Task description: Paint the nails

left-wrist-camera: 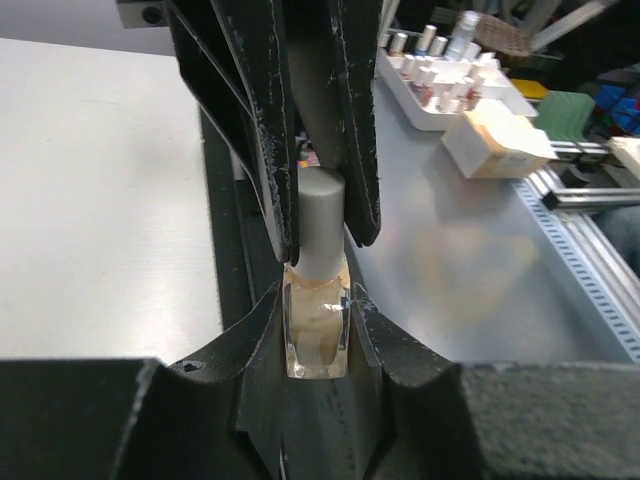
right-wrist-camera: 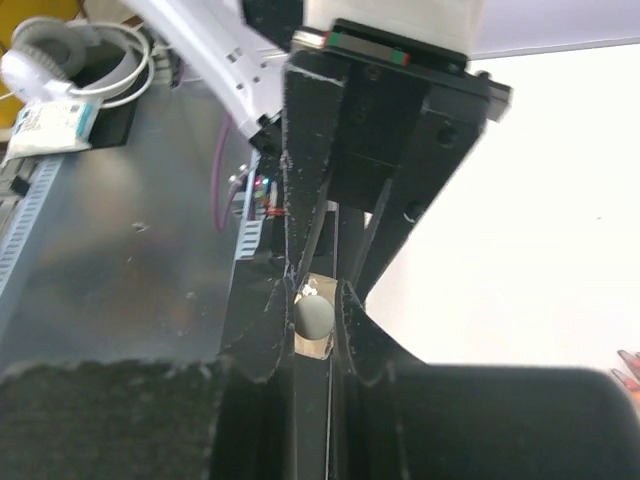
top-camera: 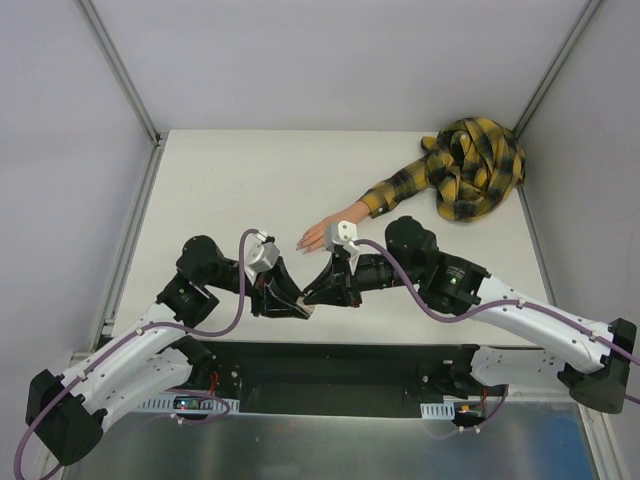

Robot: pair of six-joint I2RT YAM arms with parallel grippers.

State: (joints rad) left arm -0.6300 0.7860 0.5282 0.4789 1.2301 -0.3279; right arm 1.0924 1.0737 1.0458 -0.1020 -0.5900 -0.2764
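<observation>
In the top view, the mannequin hand (top-camera: 328, 232) lies flat on the white tabletop (top-camera: 230, 190). Its long axis runs from upper right to lower left, and the nails (top-camera: 303, 242) point toward the arms, just beside the right wrist. The plaid sleeve (top-camera: 395, 188) trails back to a crumpled heap in the far right corner. The left half of the tabletop is bare. Both end effectors meet near the tabletop's near edge.

In the left wrist view, the left end effector (left-wrist-camera: 317, 310) is clenched on a square clear-glass bottle (left-wrist-camera: 315, 340) of beige fluid. The right end effector (left-wrist-camera: 325, 245) pinches its smooth grey cap (left-wrist-camera: 320, 225).

In the right wrist view, the cap's round top sits between the clamped scuffed black fingers (right-wrist-camera: 355, 330). Pink fingertips show at the right edge.
</observation>
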